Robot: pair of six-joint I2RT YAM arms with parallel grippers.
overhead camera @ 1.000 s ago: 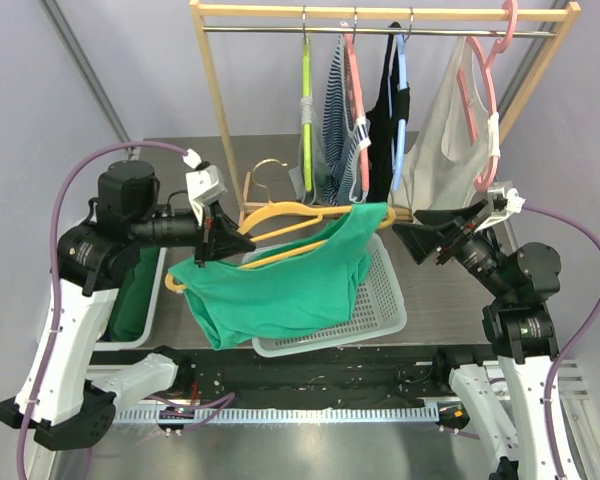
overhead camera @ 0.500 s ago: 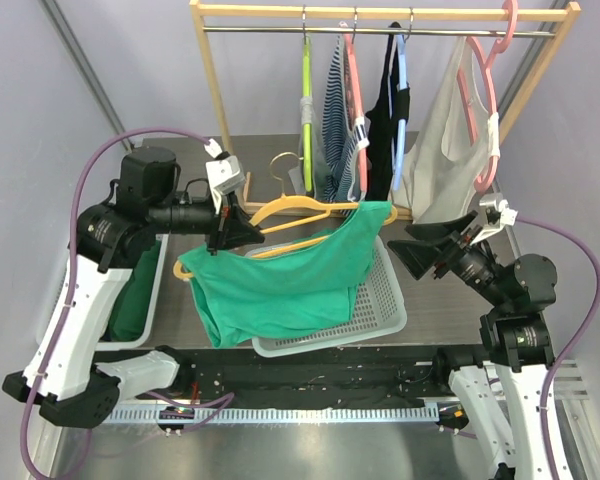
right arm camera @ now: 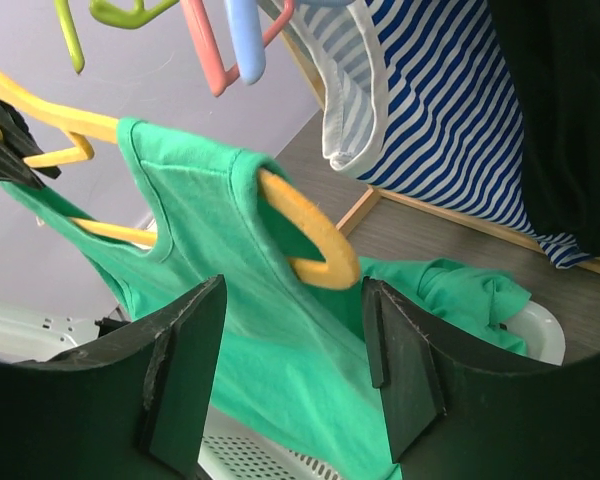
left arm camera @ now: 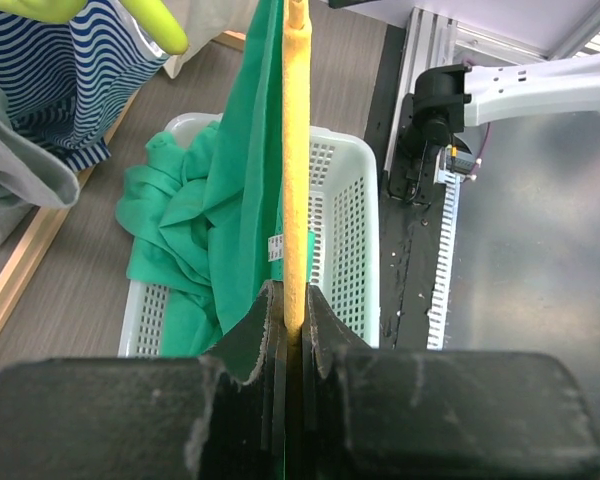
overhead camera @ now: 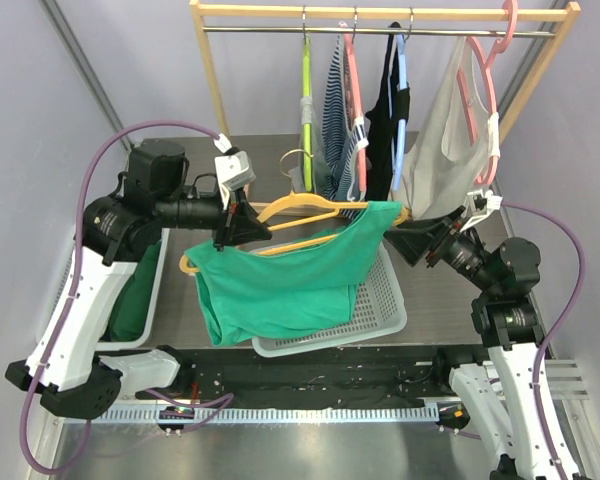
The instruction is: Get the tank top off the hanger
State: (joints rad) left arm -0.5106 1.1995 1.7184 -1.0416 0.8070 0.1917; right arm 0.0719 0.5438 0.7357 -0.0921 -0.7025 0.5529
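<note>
A green tank top (overhead camera: 285, 275) hangs on a yellow hanger (overhead camera: 310, 208) held over the white basket (overhead camera: 385, 300). My left gripper (overhead camera: 242, 228) is shut on the hanger's bar (left arm camera: 296, 180), left of its middle. My right gripper (overhead camera: 412, 243) is open just right of the hanger's right end. In the right wrist view the hanger's end (right arm camera: 320, 245) and the top's strap (right arm camera: 250, 175) sit just beyond my open jaws, with the top's body (right arm camera: 300, 370) between them.
A wooden rack (overhead camera: 385, 15) behind holds green, pink and blue hangers with striped, black and grey garments. Another green garment (left arm camera: 170, 200) lies in the basket. A bin (overhead camera: 140, 290) with green cloth stands at the left.
My left gripper has carried the hanger and top to the right. My right gripper has moved left, close to the hanger's right end.
</note>
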